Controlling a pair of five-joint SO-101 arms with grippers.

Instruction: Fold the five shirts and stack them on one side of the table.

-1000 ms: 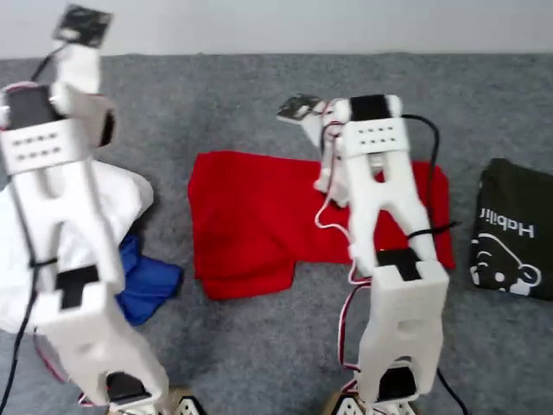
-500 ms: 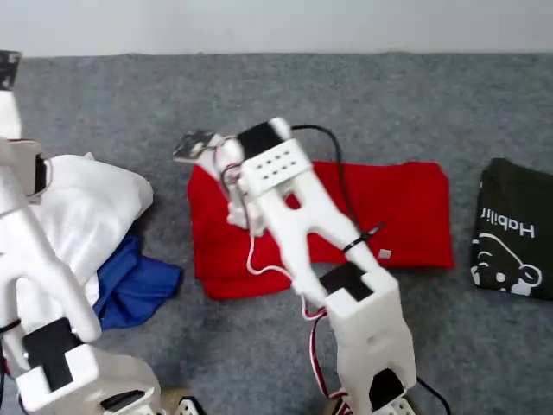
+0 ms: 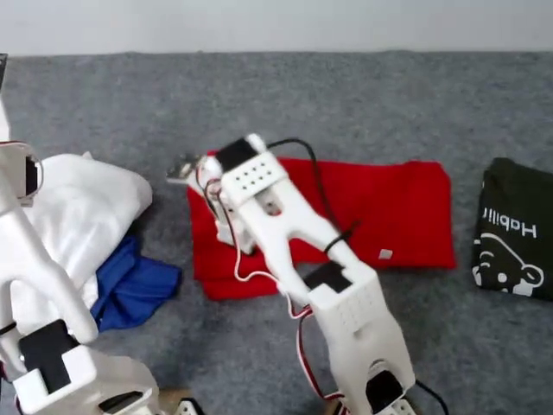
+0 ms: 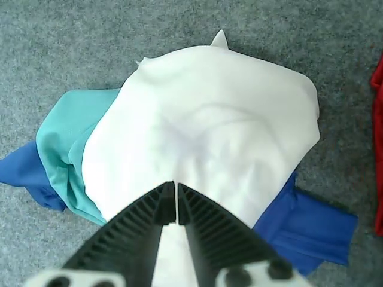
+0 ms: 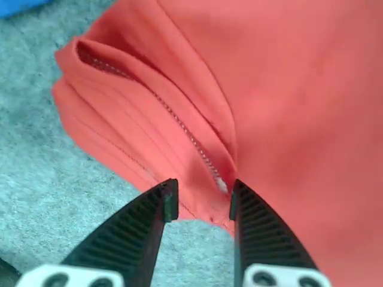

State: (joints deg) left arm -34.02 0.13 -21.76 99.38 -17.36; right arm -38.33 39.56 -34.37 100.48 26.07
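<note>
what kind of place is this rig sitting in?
Probably a lab test bench, not a home: a white left arm and right arm mounted side by side, a table with a grey carpet-like cover, a red shirt and a white shirt lying on it, and a plain wall behind.

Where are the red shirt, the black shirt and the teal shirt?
red shirt (image 3: 389,207), high view, bare flat cloth
black shirt (image 3: 515,232), high view, printed front
teal shirt (image 4: 60,140), left wrist view, exposed fold

My table (image 3: 363,95) has a grey, carpet-like top. A red shirt (image 3: 380,207) lies spread at its middle. A folded black shirt (image 3: 517,229) sits at my right edge. On my left, a white shirt (image 3: 86,207) is heaped over a blue shirt (image 3: 138,285) and a teal shirt (image 4: 60,137).
</note>
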